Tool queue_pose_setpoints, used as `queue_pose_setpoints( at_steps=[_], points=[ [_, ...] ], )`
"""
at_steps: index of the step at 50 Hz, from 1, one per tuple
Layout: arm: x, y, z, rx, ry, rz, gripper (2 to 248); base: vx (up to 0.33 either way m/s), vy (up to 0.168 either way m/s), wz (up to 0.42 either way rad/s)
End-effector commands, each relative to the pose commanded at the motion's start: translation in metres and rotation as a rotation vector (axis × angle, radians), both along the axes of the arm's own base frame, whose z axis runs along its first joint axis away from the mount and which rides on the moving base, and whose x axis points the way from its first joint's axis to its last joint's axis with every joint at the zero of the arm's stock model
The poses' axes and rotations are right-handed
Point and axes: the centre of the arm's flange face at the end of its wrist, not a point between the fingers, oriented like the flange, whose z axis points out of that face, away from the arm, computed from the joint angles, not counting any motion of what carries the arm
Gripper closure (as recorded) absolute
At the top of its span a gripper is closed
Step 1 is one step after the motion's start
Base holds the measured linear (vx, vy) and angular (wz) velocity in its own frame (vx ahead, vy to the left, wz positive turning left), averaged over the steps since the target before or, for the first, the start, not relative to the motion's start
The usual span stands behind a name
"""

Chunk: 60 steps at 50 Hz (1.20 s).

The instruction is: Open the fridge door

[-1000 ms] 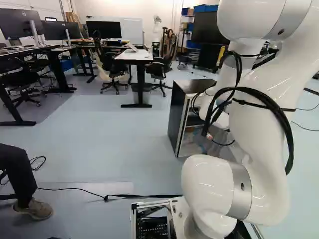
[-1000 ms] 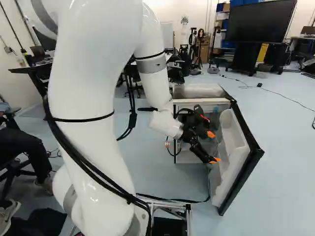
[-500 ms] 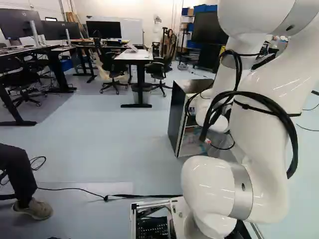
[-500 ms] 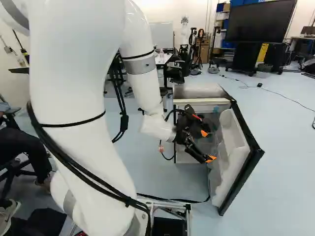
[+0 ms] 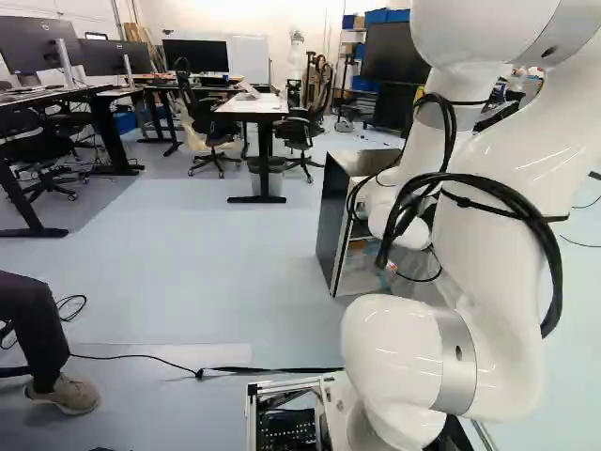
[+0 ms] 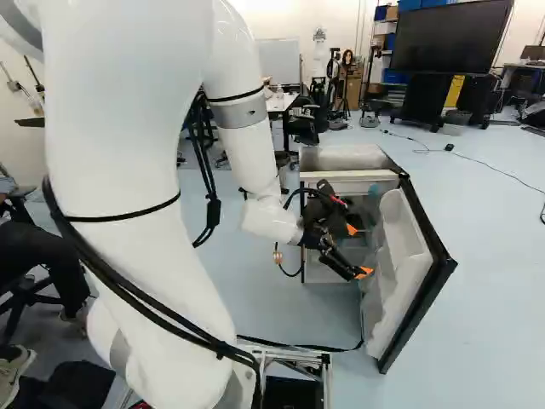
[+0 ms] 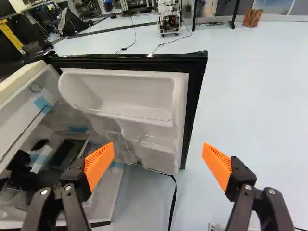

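Note:
My gripper [image 6: 358, 250] stands in front of the open fridge in the right base view, close to the inner side of the door. In the wrist view the gripper [image 7: 158, 161] has its orange-padded fingers wide apart with nothing between them. The fridge door [image 7: 120, 94] stands swung out ahead of the fingers, its white shelved inner face and black edge showing. The small fridge [image 6: 341, 158] shows its pale interior, and in the left base view the fridge [image 5: 331, 221] is partly hidden behind my arm. The door's outer face is hidden.
A black strap [image 7: 172, 202] lies on the floor below the door. Cables [image 5: 141, 356] cross the floor near the base, where a person's leg [image 5: 36, 324] shows. Desks [image 5: 252, 105] and chairs stand farther back. A large screen [image 6: 451, 36] stands beyond the fridge.
In the right base view the arm has shifted left and the gripper has drawn slightly back from the door, mostly in the first half second. Base, fridge and door have not moved.

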Motion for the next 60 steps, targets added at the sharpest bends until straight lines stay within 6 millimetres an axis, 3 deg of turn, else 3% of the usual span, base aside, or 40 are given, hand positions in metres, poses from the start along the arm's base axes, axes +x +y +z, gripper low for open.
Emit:
queue_pose_setpoints(
  at_steps=[31, 60],
  points=[
    [0.006, 0.022, 0.013, -0.019, -0.016, 0.192, 3, 0.0, 0.0, 0.0],
    [0.01, 0.061, 0.031, -0.058, -0.036, 0.503, 3, 0.0, 0.0, 0.0]
  ],
)
